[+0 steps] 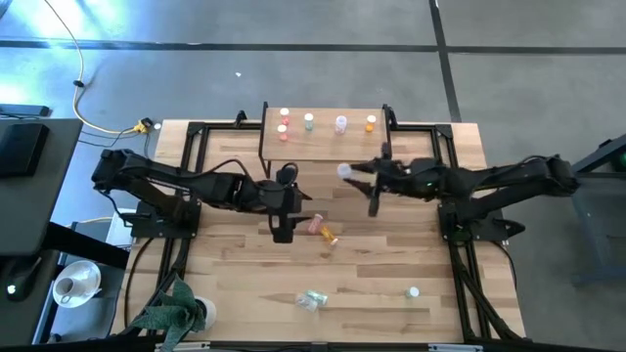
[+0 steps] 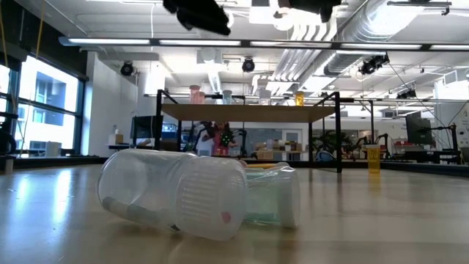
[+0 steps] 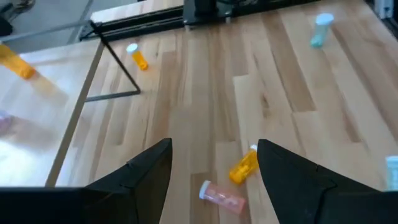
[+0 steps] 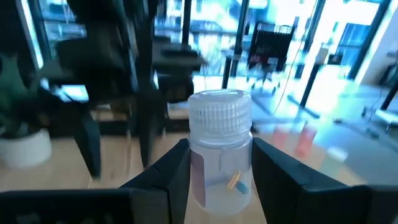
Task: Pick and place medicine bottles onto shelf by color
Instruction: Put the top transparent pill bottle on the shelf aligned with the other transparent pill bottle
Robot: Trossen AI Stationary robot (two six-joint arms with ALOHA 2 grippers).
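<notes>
My right gripper (image 1: 356, 174) hangs in front of the shelf (image 1: 323, 145), shut on a clear medicine bottle (image 4: 219, 155) with a white ribbed cap. The shelf's top carries red (image 1: 284, 127), green (image 1: 309, 121), clear (image 1: 340, 123) and orange (image 1: 371, 122) bottles, all upright. My left gripper (image 3: 214, 168) is open above the table's middle, with nothing between its fingers. Below it an orange bottle (image 3: 244, 167) and a pink bottle (image 3: 222, 196) lie on their sides on the planks. My right gripper pinches the clear bottle's body (image 4: 198, 177) just below the cap, one finger on each side. The fingers come in level from the table's right side. The bottle stands upright, cap up, lifted clear of the table.
A clear bottle (image 2: 176, 194) and a pale green one (image 2: 271, 194) lie near the table's near edge. Another bottle (image 1: 414, 291) stands upright at the near right. An orange bottle (image 3: 137, 57) stands by a shelf leg (image 3: 118, 62). A plant (image 1: 176, 311) sits at the near left corner.
</notes>
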